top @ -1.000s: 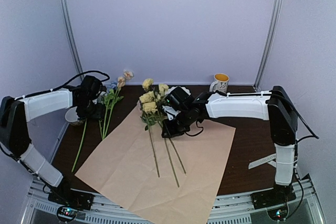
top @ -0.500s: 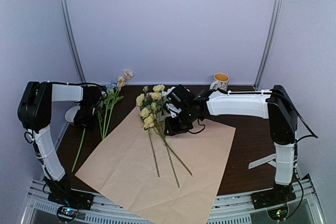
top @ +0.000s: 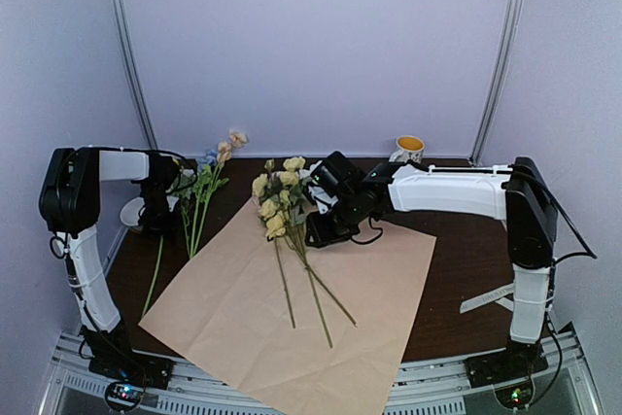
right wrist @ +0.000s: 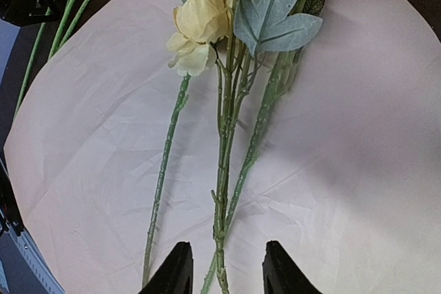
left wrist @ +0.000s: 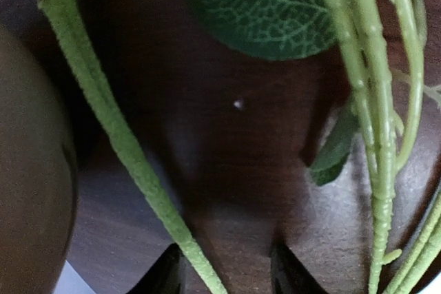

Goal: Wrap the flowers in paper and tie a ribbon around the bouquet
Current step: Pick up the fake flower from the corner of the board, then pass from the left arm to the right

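While the paper [top: 243,323] lies flat: peach-tan face up, one corner toward the arms, thin and faintly creased. I reckon it will crumple or slide if shoved, so fold it from an edge or corner.
Yellow flowers [top: 277,203]: on the paper's far-left part, heads by the far edge, three long stems fanning toward the paper's middle.
Pink and blue flowers [top: 206,180]: off the paper, just beyond its left edge on the dark table [top: 457,250], with a single stem [top: 154,274] further left.
Right gripper [top: 325,231]: low over the paper, just right of the yellow heads. Its wrist view shows the jaws parted, a stem end in the gap, nothing pinched. Released!
Left gripper [top: 155,213]: left of the paper, down over the loose stems. The jaws stand apart with a stem running between them and nothing clamped.
Handling: light and probably springy. The blossoms look soft and crushable. Take hold mid-stem, below the leaves, never at the heads. Thin stems may roll or slip from the pads.
Textures: bumpy, fuzzy stem skin, ruffled petals, veined matte leaves, dusty grey-green foliage.
Ribbon [top: 486,298]: pale narrow strip, right of the paper, lying alone. Limp, I judge, and best pinched near an end.
Progress: gathering stems, wrapping not begun.
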`<move>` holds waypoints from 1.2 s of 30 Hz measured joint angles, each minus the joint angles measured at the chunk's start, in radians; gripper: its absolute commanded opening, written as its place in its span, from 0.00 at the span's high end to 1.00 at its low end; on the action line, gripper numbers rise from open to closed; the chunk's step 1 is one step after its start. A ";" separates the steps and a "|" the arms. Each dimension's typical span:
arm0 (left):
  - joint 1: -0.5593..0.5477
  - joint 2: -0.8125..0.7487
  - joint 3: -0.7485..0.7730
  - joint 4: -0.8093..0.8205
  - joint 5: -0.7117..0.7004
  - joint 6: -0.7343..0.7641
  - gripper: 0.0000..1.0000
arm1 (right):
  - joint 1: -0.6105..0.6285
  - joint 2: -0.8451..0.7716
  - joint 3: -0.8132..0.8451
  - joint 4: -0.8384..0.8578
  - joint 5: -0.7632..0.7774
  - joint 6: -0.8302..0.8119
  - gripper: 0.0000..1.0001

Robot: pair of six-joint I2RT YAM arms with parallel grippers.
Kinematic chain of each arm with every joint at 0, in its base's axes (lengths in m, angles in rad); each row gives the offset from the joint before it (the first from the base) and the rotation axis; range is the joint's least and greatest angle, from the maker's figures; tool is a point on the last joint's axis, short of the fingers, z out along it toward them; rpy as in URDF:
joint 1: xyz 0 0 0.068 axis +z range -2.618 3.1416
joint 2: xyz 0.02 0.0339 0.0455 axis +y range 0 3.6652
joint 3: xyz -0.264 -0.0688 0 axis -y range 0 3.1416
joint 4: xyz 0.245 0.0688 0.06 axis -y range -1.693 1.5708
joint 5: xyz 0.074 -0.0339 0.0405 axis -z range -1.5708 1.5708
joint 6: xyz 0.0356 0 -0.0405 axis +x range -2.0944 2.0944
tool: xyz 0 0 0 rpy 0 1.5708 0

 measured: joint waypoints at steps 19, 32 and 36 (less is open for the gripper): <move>0.003 0.015 0.023 -0.007 0.110 0.013 1.00 | 0.000 -0.024 0.000 -0.026 0.026 -0.025 0.63; -0.027 -0.483 -0.113 0.256 0.022 -0.034 1.00 | 0.000 -0.061 -0.011 -0.014 0.021 -0.029 0.63; -0.102 -0.699 -0.208 0.417 0.111 -0.021 1.00 | 0.000 -0.127 -0.049 0.040 -0.013 -0.041 0.63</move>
